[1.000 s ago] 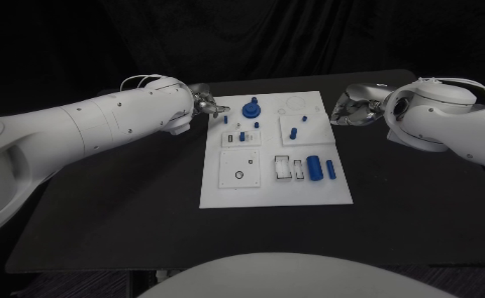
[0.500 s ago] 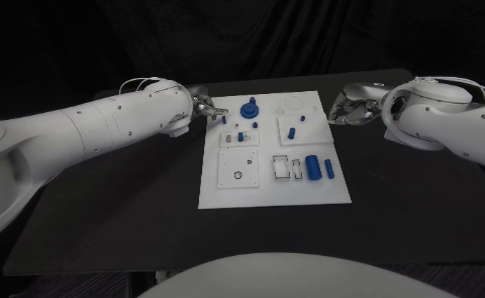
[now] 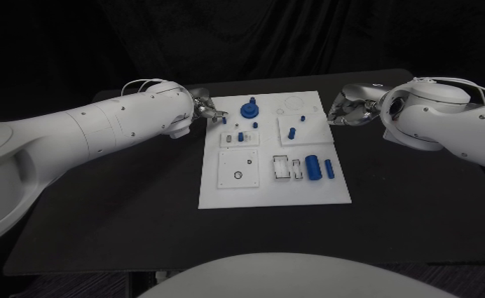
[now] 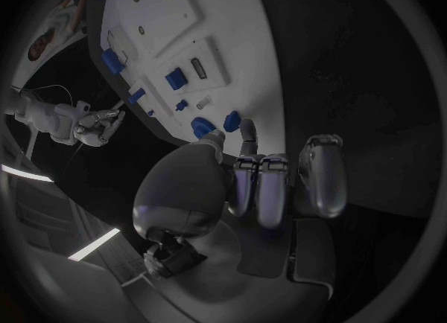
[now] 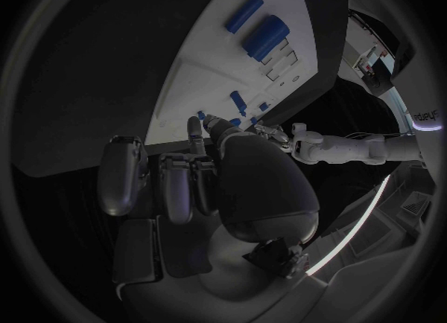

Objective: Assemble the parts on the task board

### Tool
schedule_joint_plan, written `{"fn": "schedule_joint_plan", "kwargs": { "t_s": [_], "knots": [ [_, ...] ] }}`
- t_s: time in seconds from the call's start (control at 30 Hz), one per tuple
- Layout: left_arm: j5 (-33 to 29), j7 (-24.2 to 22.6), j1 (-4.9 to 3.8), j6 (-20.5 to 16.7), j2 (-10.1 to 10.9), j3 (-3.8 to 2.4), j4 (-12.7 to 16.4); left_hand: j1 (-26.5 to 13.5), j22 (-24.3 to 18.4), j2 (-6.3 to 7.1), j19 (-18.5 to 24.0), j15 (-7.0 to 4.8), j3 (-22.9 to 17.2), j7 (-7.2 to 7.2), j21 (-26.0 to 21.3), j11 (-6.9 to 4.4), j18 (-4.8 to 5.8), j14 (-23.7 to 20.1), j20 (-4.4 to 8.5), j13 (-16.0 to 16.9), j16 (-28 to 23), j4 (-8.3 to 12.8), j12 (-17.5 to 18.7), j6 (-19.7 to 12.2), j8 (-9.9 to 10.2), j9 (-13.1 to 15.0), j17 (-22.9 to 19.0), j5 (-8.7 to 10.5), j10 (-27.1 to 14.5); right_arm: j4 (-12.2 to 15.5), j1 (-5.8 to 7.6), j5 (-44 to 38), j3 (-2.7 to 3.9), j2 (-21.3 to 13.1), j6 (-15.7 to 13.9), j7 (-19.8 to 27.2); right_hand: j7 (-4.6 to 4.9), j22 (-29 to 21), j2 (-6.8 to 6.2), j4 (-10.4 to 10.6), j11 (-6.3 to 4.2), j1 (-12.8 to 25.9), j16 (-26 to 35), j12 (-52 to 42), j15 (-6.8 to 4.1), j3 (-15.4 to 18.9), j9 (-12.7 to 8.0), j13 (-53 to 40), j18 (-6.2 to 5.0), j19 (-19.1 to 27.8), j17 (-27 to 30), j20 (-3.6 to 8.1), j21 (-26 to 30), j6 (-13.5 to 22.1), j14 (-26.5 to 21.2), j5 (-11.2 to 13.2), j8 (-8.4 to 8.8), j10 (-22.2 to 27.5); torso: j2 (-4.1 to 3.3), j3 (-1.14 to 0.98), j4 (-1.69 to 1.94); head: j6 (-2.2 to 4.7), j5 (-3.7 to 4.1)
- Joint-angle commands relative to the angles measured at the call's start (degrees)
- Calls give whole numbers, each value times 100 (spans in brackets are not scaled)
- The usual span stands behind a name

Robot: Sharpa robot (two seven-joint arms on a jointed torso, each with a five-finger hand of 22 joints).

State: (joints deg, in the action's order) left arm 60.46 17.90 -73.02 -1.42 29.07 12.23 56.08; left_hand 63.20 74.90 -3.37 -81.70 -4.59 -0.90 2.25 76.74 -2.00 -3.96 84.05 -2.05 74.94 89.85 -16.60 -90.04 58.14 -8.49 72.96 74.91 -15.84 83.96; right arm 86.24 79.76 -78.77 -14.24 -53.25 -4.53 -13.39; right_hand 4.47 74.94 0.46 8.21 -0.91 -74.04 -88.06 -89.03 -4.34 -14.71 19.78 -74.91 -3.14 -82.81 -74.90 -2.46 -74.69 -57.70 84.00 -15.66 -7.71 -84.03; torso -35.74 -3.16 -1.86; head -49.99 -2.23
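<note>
- No brand, label or legible writing is seen on the task board (image 3: 275,193) or on its parts; a few pale letters at the rim of the right wrist view are cut off and cannot be read.
- The left hand (image 3: 206,110) is set at the board's far left edge, its metal fingers plainly seen past the end of its white arm in the head view. In the left wrist view its fingers (image 4: 267,185) are curled in, and one fingertip seems to touch a small blue part (image 4: 232,120) at the board's edge; whether that part is pinched cannot be told.
- The task board is laid flat in the middle of the black tabletop (image 3: 121,221), between the two hands.
- On the board, about eight blue parts can be counted in the head view: a round knobbed part (image 3: 249,109) at the far left, several small pegs too small to make out, and two cylinders, the large cylinder (image 3: 315,167) just beside the thin cylinder (image 3: 329,168), at the near right.
- Two small dark rings are seen on the near-left panel.
- The right hand (image 3: 345,111) is held just off the board's far right edge, fingers (image 5: 177,181) curled inward with nothing seen in them.
</note>
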Motion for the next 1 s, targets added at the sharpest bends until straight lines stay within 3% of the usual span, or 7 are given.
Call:
{"fn": "schedule_joint_plan", "kwargs": {
  "t_s": [0.03,0.17,0.43,0.7,0.83,1.0],
  "knots": [
    [-23,-127,17,56,-15,-5,-13,53,853,-2,46,32,-1,15,-35,44,31,595,-15,1506,15,27,4,-43,17,-9,1509,-40,604,0,-17,-12,4,-3,-57,0,-4,994,-4,-35,29,-62,15,3,35,0,10,-1399,-51,34,-1313,0,34,-37,527,-4,-10,-484,-2,1,0,-1,9],
    [-23,-194,27,-46,-17,-5,-8,38,854,2,46,33,12,21,-36,47,31,595,-16,1506,15,12,4,-44,21,-15,1509,-35,604,0,-18,-12,4,-9,-56,-2,-4,994,-4,-35,29,-62,15,3,35,0,10,-1399,-51,34,-1313,0,34,-37,527,-4,-10,-484,-1,0,1,-1,8],
    [-23,-321,34,-191,-25,-5,18,-121,850,-47,68,48,139,33,-88,61,21,595,-31,1506,15,-12,4,-18,41,-67,1509,238,604,-3,-21,-12,4,-6,-51,-3,-4,994,-4,-35,29,-62,15,3,35,0,10,-1399,-51,34,-1313,0,34,-37,527,-4,-10,-484,-3,2,-3,-1,-1],
    [-23,-382,35,-271,-31,-5,25,-129,848,-48,70,48,147,33,-93,62,20,595,-31,1506,15,-11,4,-17,42,-69,1509,253,604,-3,-22,-12,4,-10,-28,-16,-1,991,0,-52,32,-64,21,6,37,-4,14,-1396,-53,35,-1309,0,45,-42,526,-3,-9,-481,2,-1,3,-1,11],
    [-23,-406,35,-310,-51,-5,4,-116,848,-59,73,48,149,28,-100,60,19,595,-32,1506,15,-2,4,-5,37,-71,1509,215,604,-7,-24,-12,4,-15,-3,-22,-1,991,0,-52,32,-64,21,6,37,-4,14,-1396,-53,35,-1309,0,45,-42,526,-3,-9,-481,0,0,2,-1,4],
    [-23,-401,36,-289,-90,-5,-42,-25,853,-67,77,43,151,19,-118,52,16,595,-31,1506,15,14,4,6,40,-88,1509,11,604,-12,-27,-12,4,-5,11,-21,-1,991,0,-52,32,-64,21,6,37,-4,14,-1396,-53,35,-1309,0,45,-42,526,-3,-9,-481,1,1,2,-1,-2]
  ]
}}
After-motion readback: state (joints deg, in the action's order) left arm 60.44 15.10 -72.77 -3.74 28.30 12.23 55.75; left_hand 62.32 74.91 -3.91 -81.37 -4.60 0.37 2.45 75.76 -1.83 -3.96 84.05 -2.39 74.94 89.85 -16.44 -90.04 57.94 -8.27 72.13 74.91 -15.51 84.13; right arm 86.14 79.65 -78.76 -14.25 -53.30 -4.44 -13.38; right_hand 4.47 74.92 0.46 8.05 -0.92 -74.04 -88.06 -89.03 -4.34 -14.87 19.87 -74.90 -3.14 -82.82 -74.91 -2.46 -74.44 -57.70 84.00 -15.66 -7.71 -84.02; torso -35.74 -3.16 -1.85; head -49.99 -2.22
